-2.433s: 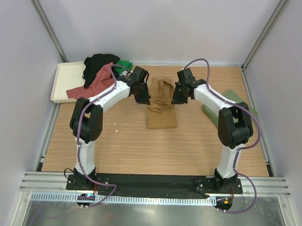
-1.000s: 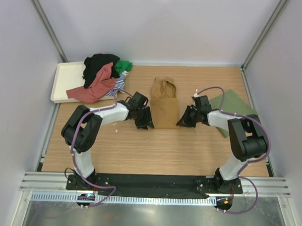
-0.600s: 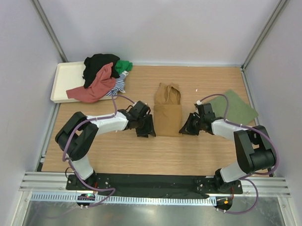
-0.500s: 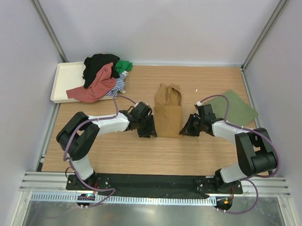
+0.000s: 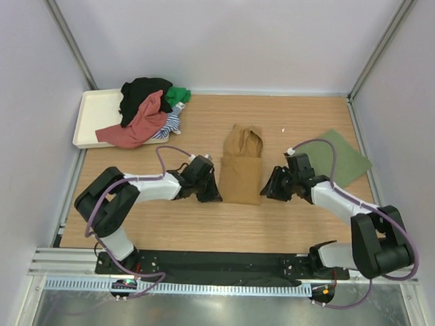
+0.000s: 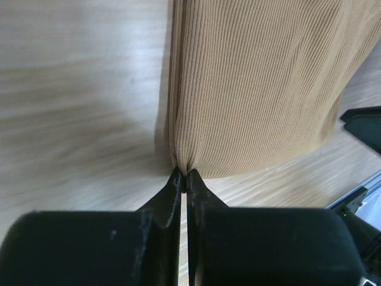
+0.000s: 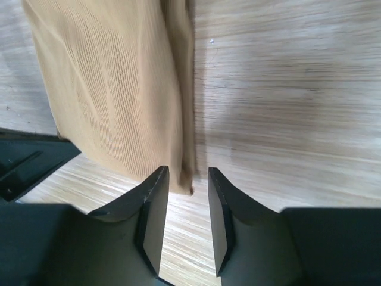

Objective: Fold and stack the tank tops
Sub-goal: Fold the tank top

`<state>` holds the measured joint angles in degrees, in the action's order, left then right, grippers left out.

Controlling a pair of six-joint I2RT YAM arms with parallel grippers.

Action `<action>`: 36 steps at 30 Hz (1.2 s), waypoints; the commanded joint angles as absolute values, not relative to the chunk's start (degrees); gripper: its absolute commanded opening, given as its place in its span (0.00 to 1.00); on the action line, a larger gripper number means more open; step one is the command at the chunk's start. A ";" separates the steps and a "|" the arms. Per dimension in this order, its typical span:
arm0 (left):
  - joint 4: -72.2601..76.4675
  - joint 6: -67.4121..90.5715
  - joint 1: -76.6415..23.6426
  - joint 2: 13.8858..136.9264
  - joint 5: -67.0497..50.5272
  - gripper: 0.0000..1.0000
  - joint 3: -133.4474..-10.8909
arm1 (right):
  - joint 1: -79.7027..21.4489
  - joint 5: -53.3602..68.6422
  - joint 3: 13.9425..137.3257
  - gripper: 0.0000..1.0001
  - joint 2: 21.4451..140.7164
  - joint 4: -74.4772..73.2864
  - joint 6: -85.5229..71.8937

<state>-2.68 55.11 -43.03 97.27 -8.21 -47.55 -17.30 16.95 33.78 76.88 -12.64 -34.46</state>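
Observation:
A mustard brown tank top [image 5: 242, 167] lies folded crosswise on the wooden table, straps at the far end. My left gripper [image 5: 216, 194] is shut on its near left corner [image 6: 183, 164]. My right gripper [image 5: 264, 191] is open at the near right corner [image 7: 189, 179], which sits between the jaws, not gripped. A folded olive green top [image 5: 338, 158] lies flat at the right. A heap of tops, red [image 5: 136, 124], black [image 5: 143, 91], green [image 5: 179, 95] and striped, rests on the cream tray [image 5: 94, 116] at the back left.
White walls with metal frame posts close the table on three sides. The arm bases stand on a black plate [image 5: 221, 263] at the near edge.
Both grippers have dragged the mustard top toward the near edge, laying it flat on the table. The right gripper has now opened and let go of its corner.

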 commanded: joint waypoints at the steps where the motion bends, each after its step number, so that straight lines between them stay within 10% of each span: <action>1: -3.25 54.84 -43.33 94.05 -5.45 0.00 -43.60 | -17.67 11.61 35.94 0.40 71.64 -16.08 -33.58; 36: -0.18 55.72 -48.77 89.74 -5.72 0.00 -38.50 | -17.93 34.72 62.14 0.10 115.40 19.34 -44.74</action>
<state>0.49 55.37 -47.27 91.11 -7.31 -39.77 -17.58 34.24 58.78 115.22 17.80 -44.58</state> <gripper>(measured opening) 0.009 0.100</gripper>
